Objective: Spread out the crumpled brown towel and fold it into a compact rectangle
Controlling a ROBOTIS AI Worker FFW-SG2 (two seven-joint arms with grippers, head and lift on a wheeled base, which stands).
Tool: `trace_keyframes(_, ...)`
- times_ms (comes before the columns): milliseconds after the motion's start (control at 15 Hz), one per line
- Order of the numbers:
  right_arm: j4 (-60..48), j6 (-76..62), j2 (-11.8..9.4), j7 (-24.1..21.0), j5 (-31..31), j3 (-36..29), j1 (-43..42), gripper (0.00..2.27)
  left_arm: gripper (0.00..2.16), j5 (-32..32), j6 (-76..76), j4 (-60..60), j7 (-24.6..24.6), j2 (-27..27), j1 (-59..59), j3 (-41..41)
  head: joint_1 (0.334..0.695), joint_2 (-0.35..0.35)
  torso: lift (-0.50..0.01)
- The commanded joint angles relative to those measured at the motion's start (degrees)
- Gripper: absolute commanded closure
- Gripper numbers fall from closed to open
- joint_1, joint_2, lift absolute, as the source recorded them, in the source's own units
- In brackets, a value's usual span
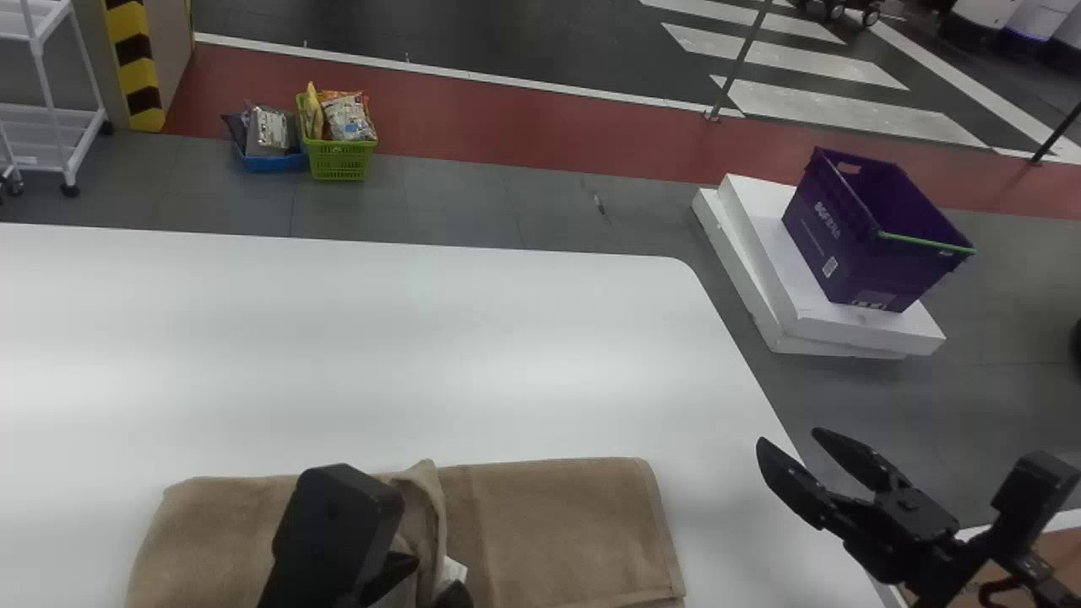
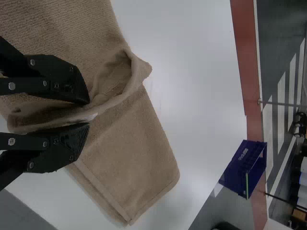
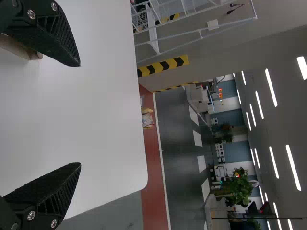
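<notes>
My left gripper (image 1: 436,574) is clenched on a raised ridge of the brown towel (image 1: 557,523), near the middle of the cloth. In the left wrist view, the bunched layers run between the fingers of the left gripper (image 2: 89,113). The towel lies on the white table (image 1: 380,338), along the near side in the head view. It spreads to both sides of that ridge, the right part flat, with a straight hem and square corner.

A small white label (image 1: 454,571) pokes out of the fold, just beside my fingers; I can't make out any writing on it. My right gripper (image 1: 788,437) is released, its fingers wide apart, to the right of the towel by the table's edge.

Beyond the table, a purple crate (image 1: 844,236) carries pale lettering and a square code on its side, and sits on white slabs (image 1: 844,329). Printed packets (image 1: 348,116) fill a green basket (image 1: 339,160) on the floor.
</notes>
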Motion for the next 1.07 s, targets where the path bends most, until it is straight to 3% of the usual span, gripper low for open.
trace_keyframes(0, -0.3, 0.0, 0.1, 0.2, 0.0, -0.1, 0.0, 0.06, 0.06, 0.0, 0.0, -0.5, -0.3, 0.3, 0.3, -0.9, 0.695, -0.35, -0.127)
trace_keyframes(333, -1.3, 0.4, 0.1, 0.3, -0.9, -0.2, 0.4, 0.06, 0.07, -0.2, 0.0, -1.9, 0.6, 0.9, 0.7, -0.9, 0.695, -0.35, -0.127)
trace_keyframes(533, -7.0, 8.5, 0.1, 0.7, -0.8, 0.8, 1.4, 0.03, 0.07, 0.7, 0.4, -4.7, 0.0, 1.7, 2.3, 4.0, 0.695, -0.35, -0.127)
trace_keyframes(733, -13.3, 13.7, 0.1, 0.9, -1.1, 4.7, 4.4, 0.03, 0.07, 4.9, -0.4, -6.0, -1.1, 1.7, 4.8, 13.8, 0.695, -0.35, -0.127)
trace_keyframes(1000, -20.4, 23.6, 0.1, 0.8, -0.7, 11.6, 7.6, 0.09, 0.07, 16.1, -15.5, -3.9, -1.4, 1.3, 7.3, 29.2, 0.695, -0.35, -0.127)
